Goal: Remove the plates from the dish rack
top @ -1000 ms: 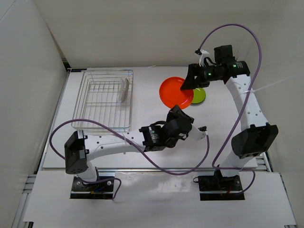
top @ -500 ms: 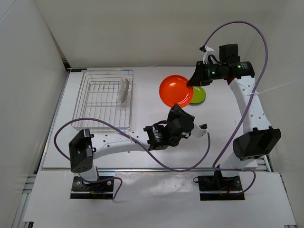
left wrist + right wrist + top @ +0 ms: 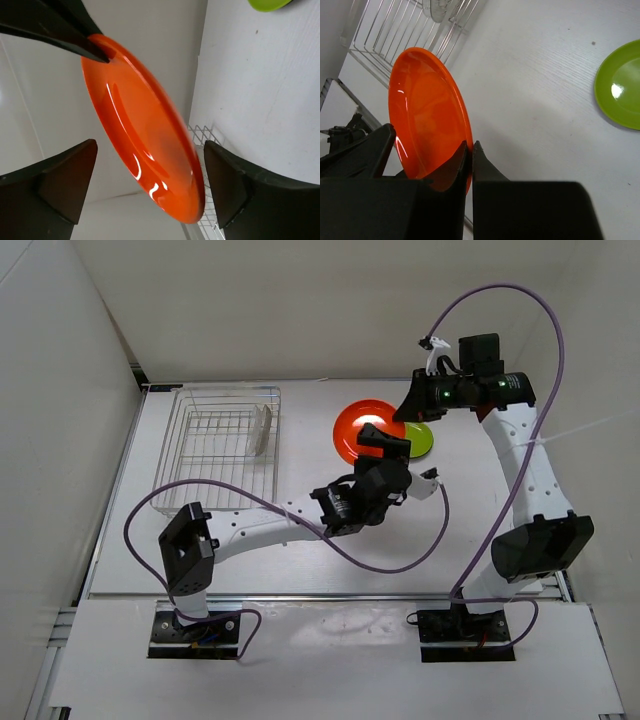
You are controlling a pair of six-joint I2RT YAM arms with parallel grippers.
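While held roughly level over the tabletop (image 3: 305, 410), clear of the dish rack (image 3: 215, 445), pinched at the rim only: orange plate (image 3: 427, 115). Looks light, stiff, glossy, so probably slippery and prone to pivot; better gripped deeper on the rim. Lime plate (image 3: 620, 90) flat nearby. Right claw (image 3: 470, 150) clamped on the orange rim; left claw (image 3: 150, 150) gaping astride it, holding nothing.

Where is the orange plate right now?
Top view, right of centre: the orange plate is pinched by its rim in the right gripper, straddled by the open left gripper, beside the lime green plate.
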